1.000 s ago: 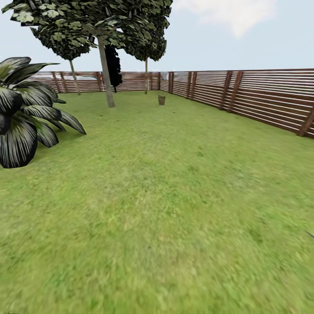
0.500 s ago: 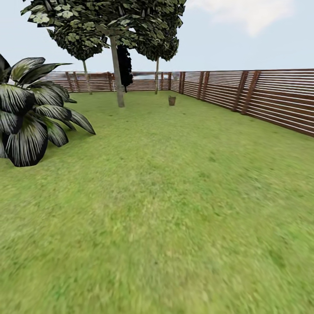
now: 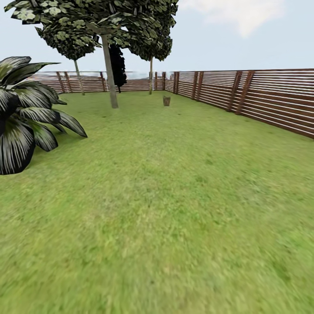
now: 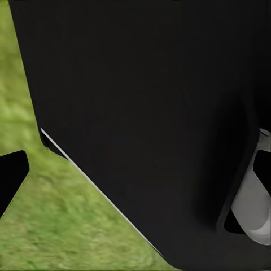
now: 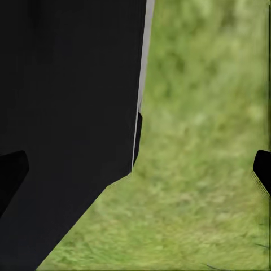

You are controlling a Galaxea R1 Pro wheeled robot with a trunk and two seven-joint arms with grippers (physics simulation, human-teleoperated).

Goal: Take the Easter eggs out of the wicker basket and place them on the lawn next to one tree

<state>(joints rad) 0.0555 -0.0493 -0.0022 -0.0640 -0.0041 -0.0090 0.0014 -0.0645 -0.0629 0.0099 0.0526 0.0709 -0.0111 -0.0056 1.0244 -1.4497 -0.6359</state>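
Note:
The wicker basket (image 3: 166, 100) stands small and far off on the lawn (image 3: 165, 196), near the back corner of the fence. The eggs cannot be made out at this distance. A tall tree with a bare grey-brown trunk (image 3: 110, 74) rises to the left of the basket, and two more trees (image 3: 151, 77) stand at the back fence. In the left wrist view my left gripper (image 4: 135, 175) is open over grass, in front of the robot's black body. My right gripper (image 5: 138, 169) is open too, with only grass and the robot's black body showing between its fingertips.
A large dark-leaved palm (image 3: 22, 117) spreads at the near left. A brown slat fence (image 3: 261, 100) runs along the right side and the back. A dark narrow conifer (image 3: 117, 65) stands behind the nearest tree. Open grass stretches from here to the basket.
The whole head picture swung to one side and partly back, so the camera has moved. The basket, trees and fence keep their places relative to each other.

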